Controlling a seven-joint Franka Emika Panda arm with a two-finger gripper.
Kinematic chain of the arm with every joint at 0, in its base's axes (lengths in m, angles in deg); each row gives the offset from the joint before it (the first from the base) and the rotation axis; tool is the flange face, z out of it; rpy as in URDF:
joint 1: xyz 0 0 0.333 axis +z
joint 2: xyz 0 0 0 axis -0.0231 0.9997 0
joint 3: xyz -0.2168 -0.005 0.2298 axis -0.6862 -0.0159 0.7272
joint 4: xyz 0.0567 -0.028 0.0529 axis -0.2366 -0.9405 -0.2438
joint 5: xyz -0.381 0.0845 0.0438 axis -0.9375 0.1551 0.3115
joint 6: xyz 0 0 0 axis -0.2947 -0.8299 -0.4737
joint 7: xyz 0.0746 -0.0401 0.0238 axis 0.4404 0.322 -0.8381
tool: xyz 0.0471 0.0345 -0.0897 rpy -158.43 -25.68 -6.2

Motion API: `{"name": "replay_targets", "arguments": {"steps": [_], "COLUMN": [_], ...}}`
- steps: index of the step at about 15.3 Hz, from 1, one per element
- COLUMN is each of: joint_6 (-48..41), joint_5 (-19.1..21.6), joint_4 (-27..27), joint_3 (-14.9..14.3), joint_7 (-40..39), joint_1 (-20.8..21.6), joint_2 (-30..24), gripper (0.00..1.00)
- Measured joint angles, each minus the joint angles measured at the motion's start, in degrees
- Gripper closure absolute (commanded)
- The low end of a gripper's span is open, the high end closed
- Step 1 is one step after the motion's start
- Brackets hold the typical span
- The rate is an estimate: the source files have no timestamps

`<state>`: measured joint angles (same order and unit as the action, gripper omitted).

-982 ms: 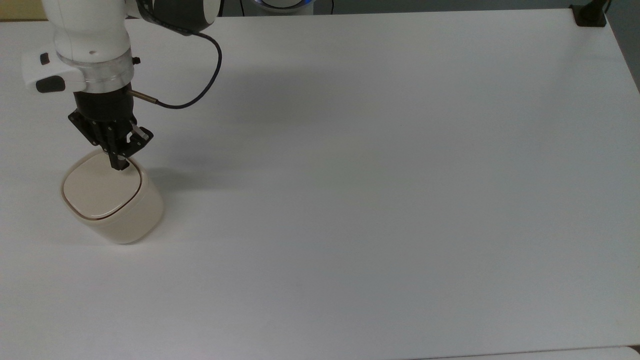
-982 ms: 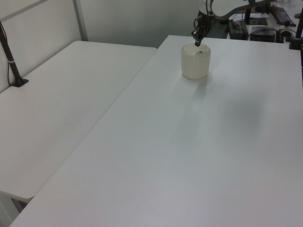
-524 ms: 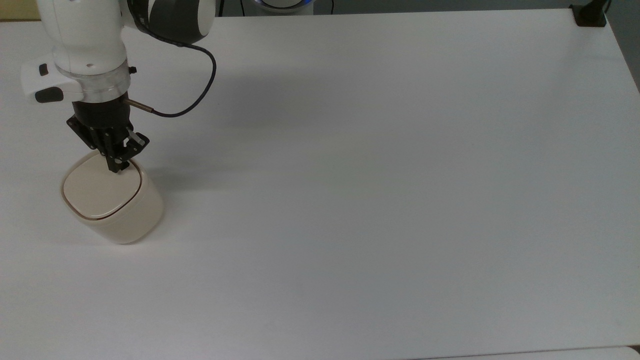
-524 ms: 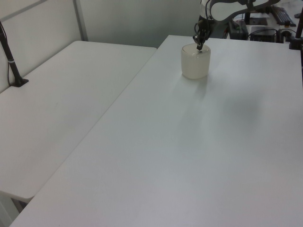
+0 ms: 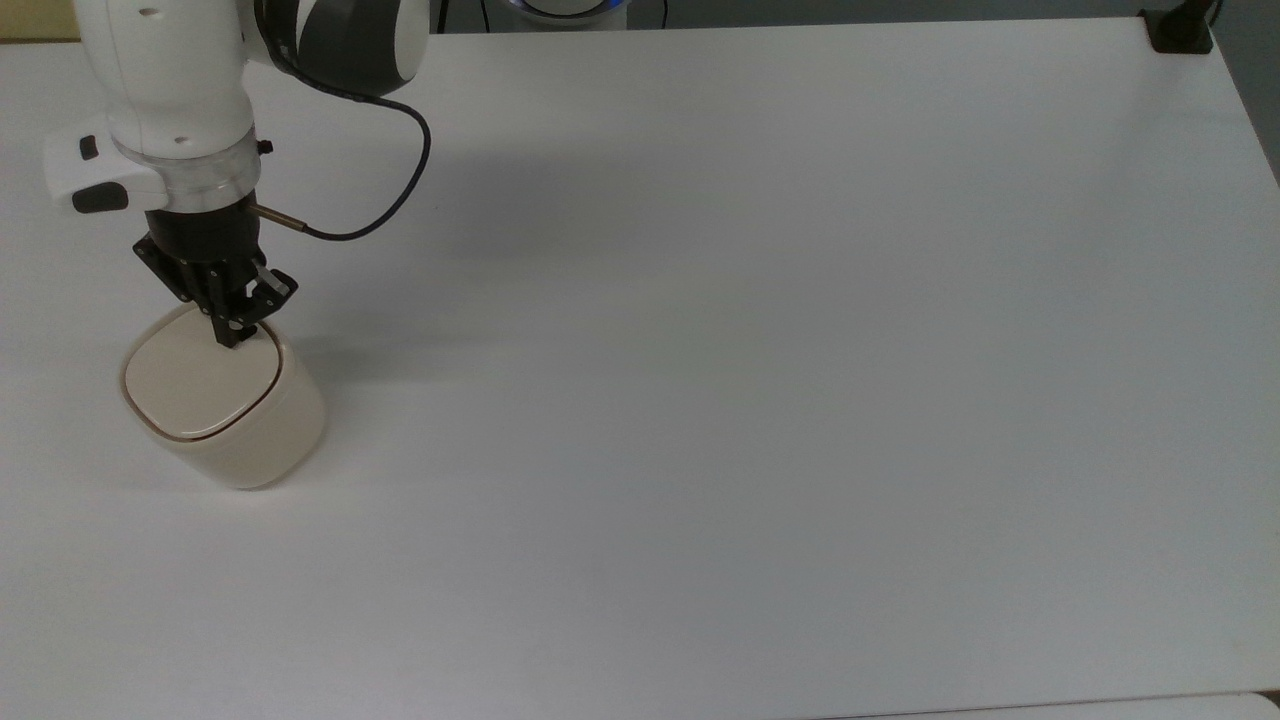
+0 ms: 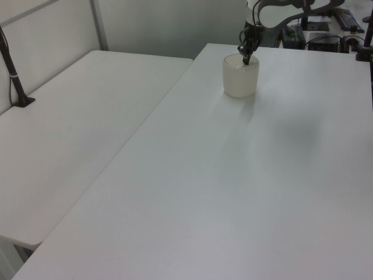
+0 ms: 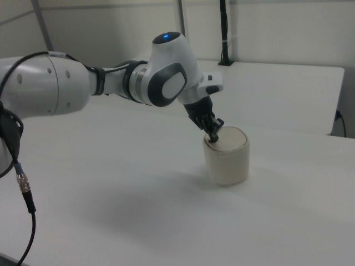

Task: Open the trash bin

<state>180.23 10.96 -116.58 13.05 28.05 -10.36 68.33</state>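
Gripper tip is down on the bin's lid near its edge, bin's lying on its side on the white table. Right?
Not quite. The bin stands upright on the white table, lid on top and shut, as the right view shows. The rest holds: the gripper has its tip down on the lid near its edge.

No readable text, labels, brand marks or numbers can be made out anywhere in these shots, tbh. Nothing is printed on anything that can be seen.
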Motion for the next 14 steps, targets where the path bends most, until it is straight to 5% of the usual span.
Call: {"name": "replay_targets", "arguments": {"steps": [5, 14], "joint_6": [-6.4, -23.7], "joint_5": [0.0, -0.5], "joint_4": [2.5, 2.6], "joint_3": [0.6, 1.5], "joint_7": [-0.1, -5.3], "joint_1": [0.7, 11.0], "joint_2": [-5.3, -14.0], "gripper": [0.97, 0.89]}}
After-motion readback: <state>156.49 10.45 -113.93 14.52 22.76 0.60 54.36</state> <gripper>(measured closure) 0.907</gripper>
